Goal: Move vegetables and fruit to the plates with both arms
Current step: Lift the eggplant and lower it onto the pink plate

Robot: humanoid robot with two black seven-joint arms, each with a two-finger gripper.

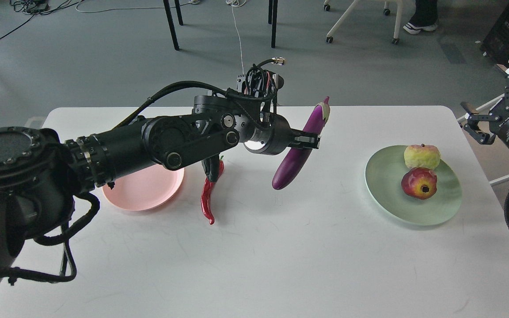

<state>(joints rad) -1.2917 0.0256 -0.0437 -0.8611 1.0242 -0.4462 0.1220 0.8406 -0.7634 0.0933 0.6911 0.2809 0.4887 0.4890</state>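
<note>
Now left gripper (312,141) clamps eggplant (301,148) mid-body (tilted, above table (254,256)).

The eggplant (301,150) is glossy and smooth, plastic-looking, as is the shiny red chili (208,201). Both fruits, yellow-green (421,156) and dark red (419,183), have smooth, duller skins. The pink plate (144,192) and green plate (413,207) look smooth and matt. The white table (254,256) is matt, faintly scuffed. The left arm (148,145) is matt black with a shiny silver wrist ring (251,145).

left arm (148,143): black, round joints, silver ring | cables (170,90): loose (black)
</note>
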